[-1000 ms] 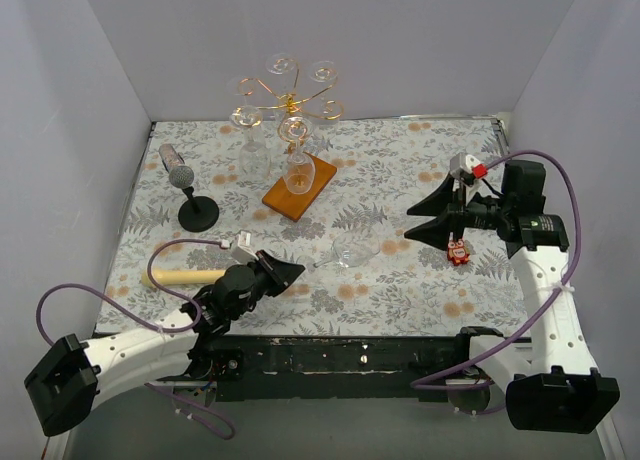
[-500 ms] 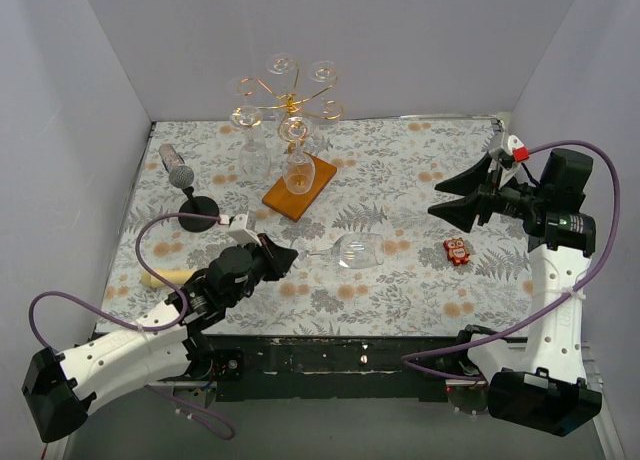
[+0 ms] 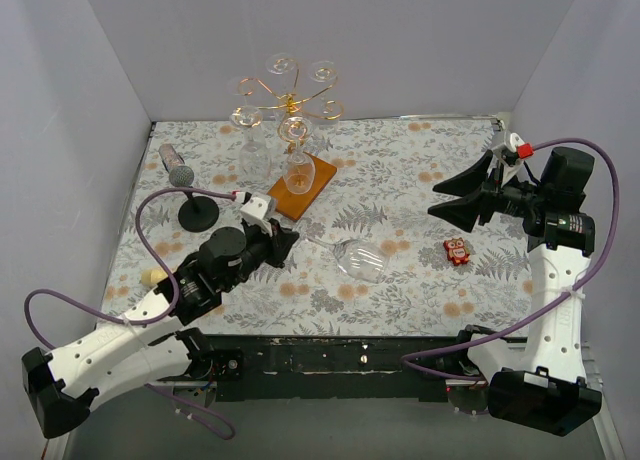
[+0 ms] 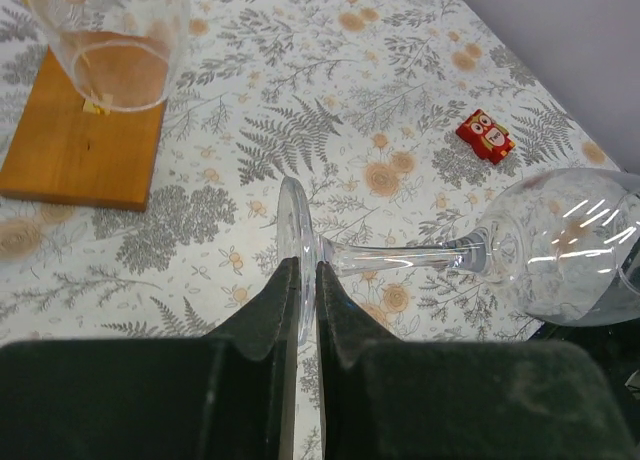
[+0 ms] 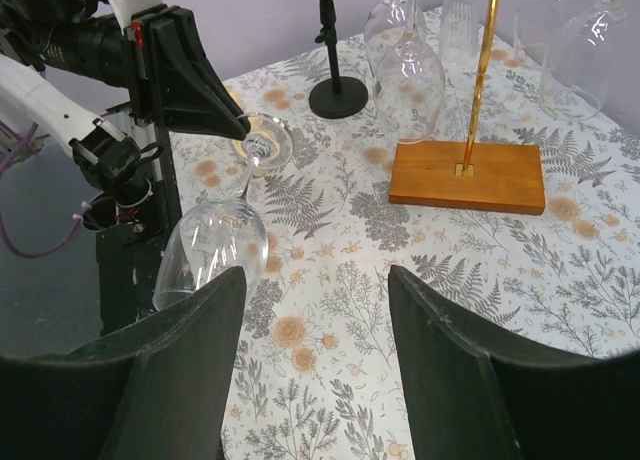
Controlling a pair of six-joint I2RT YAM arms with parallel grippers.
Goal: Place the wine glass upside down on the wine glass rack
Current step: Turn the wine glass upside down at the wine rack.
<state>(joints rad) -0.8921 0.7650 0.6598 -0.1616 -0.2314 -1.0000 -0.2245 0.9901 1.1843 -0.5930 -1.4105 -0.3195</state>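
A cloth printed with grey ferns and orange blossoms (image 3: 420, 170) covers the table, boxed in by plain pale walls (image 3: 420, 50) on three sides. The left gripper (image 4: 305, 270) is clenched on the rim of the wine glass's (image 3: 355, 257) foot, holding the glass on its side near the cloth's middle with its bowl pointing right. The wine glass rack (image 3: 290, 105) stands well apart at the back on its wooden base (image 3: 300, 187), beside a black microphone stand (image 3: 197, 212). The right gripper (image 3: 450, 195) hovers spread and empty above a small red owl figure (image 3: 458, 251).
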